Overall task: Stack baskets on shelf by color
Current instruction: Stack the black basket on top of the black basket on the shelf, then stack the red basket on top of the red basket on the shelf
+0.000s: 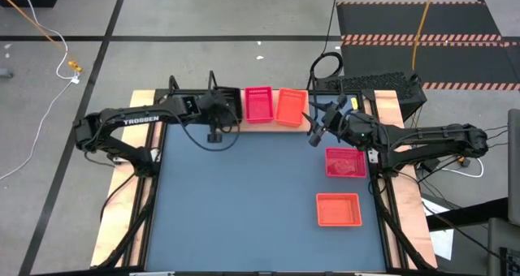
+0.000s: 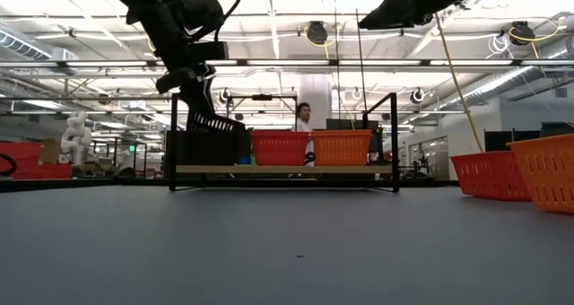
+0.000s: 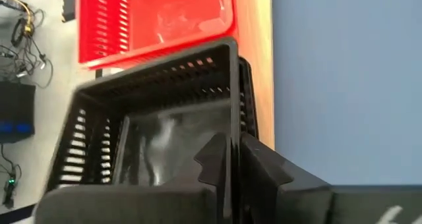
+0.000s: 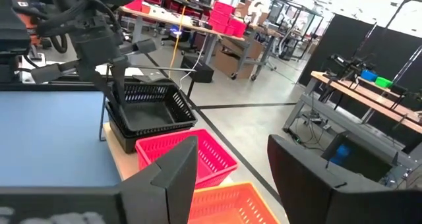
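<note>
The shelf (image 1: 244,123) stands at the table's far edge. On it stand a black basket stack (image 2: 206,151), a pink-red basket (image 1: 258,104) (image 2: 280,148) and an orange basket (image 1: 291,107) (image 2: 341,148). My left gripper (image 1: 221,112) (image 3: 229,159) is shut on another black basket (image 3: 165,112) (image 2: 215,123), tilted over the black stack. My right gripper (image 1: 317,131) (image 4: 231,165) is open, holds nothing, and hovers near the shelf's right end. A pink-red basket (image 1: 345,162) and an orange basket (image 1: 337,209) rest on their bottoms on the table's right part. My left gripper holds the top black basket by its near side wall (image 3: 232,128), close to the left corner. One finger is inside the basket and one outside. The fingers come from above. The basket tilts, left end up, right end (image 2: 240,130) down at the black stack.
The shelf's black posts (image 2: 395,139) rise at its ends. The table's middle and left (image 1: 236,203) hold nothing. A large black box and cables (image 1: 374,85) lie beyond the far right corner. A person (image 2: 305,121) stands far behind the shelf.
</note>
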Motion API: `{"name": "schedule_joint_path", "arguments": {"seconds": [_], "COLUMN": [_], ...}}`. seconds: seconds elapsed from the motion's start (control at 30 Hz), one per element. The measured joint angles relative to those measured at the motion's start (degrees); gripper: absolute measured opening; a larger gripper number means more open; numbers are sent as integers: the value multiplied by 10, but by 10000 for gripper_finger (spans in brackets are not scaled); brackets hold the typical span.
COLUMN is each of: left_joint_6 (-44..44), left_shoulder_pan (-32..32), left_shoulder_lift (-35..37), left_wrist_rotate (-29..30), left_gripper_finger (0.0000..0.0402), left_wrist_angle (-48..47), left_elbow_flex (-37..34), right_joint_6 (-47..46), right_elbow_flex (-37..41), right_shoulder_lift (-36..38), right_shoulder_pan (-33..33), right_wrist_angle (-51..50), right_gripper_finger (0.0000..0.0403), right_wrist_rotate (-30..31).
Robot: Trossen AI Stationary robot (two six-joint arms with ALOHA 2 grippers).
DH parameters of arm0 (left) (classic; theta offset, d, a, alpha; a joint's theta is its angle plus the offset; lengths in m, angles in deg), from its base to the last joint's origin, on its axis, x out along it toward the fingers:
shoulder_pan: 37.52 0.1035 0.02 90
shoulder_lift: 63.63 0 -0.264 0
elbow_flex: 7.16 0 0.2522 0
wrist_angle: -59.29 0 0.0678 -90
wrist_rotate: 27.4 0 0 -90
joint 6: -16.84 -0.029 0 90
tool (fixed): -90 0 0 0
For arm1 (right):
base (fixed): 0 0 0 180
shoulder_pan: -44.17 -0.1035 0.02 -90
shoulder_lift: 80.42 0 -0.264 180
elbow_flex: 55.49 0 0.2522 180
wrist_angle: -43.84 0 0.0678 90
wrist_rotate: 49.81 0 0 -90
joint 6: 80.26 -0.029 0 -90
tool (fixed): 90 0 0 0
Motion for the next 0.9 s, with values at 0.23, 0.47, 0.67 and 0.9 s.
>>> {"name": "schedule_joint_path", "arguments": {"seconds": [0.23, 0.47, 0.67, 0.9], "left_joint_6": [9, 20, 47, 102], "left_shoulder_pan": [7, 9, -12, -46], "left_shoulder_lift": [0, 13, 60, 89], "left_wrist_rotate": [5, 101, 118, 118], "left_gripper_finger": [79, 107, 100, 97], "left_wrist_angle": [-4, 29, 77, 151], "left_elbow_flex": [0, 0, 1, 1], "right_joint_6": [-19, -47, -85, -68], "right_elbow_flex": [0, 0, 0, 0], "right_shoulder_lift": [0, 0, 0, 0], "right_shoulder_pan": [0, 0, 0, 0], "right_wrist_angle": [-2, -25, -65, -52], "right_gripper_finger": [180, 180, 180, 180], "right_wrist_rotate": [0, -1, -51, -230]}}
